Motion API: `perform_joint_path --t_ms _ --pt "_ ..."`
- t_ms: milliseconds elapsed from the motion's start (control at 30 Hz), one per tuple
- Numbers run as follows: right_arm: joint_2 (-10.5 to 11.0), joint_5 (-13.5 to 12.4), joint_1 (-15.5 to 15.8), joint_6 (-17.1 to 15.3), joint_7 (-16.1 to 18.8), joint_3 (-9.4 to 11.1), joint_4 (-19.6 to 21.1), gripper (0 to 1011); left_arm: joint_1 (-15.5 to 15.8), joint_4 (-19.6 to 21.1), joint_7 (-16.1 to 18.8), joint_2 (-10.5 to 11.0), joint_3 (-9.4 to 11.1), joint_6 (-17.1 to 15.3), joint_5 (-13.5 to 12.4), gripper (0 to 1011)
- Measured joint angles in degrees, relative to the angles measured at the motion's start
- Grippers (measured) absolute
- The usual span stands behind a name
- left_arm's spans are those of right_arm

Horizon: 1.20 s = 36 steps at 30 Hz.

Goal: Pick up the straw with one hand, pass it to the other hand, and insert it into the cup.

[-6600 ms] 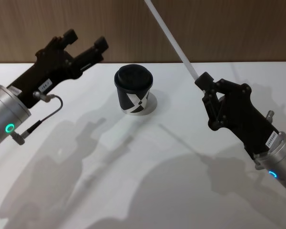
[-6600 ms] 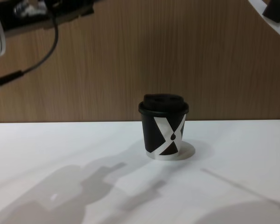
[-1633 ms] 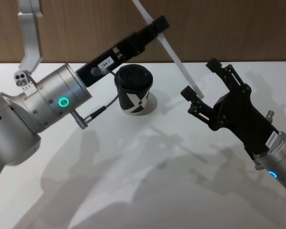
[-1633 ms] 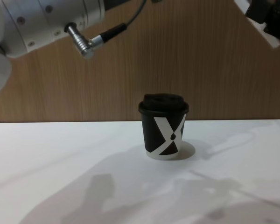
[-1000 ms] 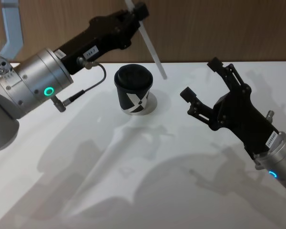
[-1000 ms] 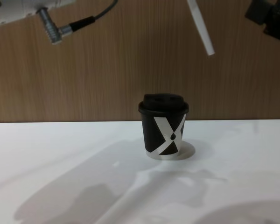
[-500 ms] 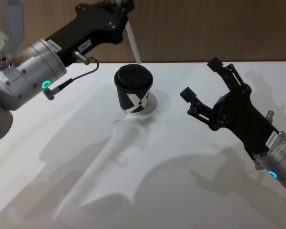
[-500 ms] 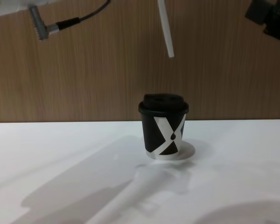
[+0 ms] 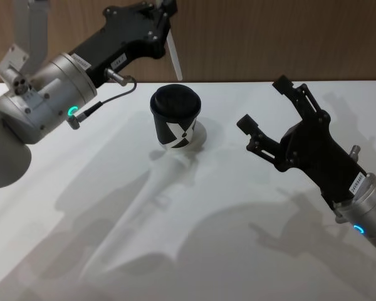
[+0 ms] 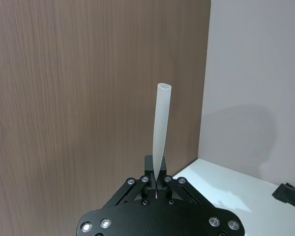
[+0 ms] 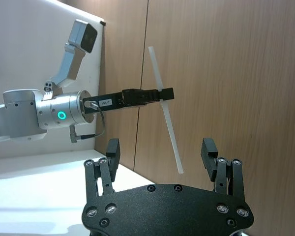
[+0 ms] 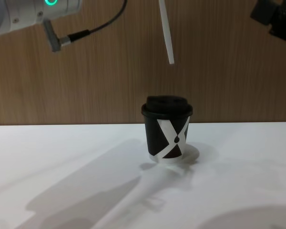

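My left gripper (image 10: 157,181), clamped on the straw (image 9: 174,58), holds it tip-down above the cup (image 9: 175,119), toward 12 o'clock; the cup bears a white X-and-drop mark (image 12: 172,138); my right gripper (image 9: 263,103) stands spread at 3 o'clock.

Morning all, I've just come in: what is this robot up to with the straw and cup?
The left hand grips the white straw by its upper part, holding it almost upright over the black cup on the table. The straw's lower tip hangs above the lid, not yet inserted. The right hand is open and empty, off to the cup's right.
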<state>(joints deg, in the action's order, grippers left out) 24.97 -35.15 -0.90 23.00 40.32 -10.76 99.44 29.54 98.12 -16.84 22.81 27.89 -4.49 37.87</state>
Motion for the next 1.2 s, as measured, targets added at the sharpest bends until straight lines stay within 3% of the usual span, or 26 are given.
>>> perform_joint_path --t_ms 1200 --pt "0.0 0.0 0.0 0.0 0.0 0.0 0.0 1001 3.7 -10.1 -1.9 -4.5 2.0 0.9 -4.7 8"
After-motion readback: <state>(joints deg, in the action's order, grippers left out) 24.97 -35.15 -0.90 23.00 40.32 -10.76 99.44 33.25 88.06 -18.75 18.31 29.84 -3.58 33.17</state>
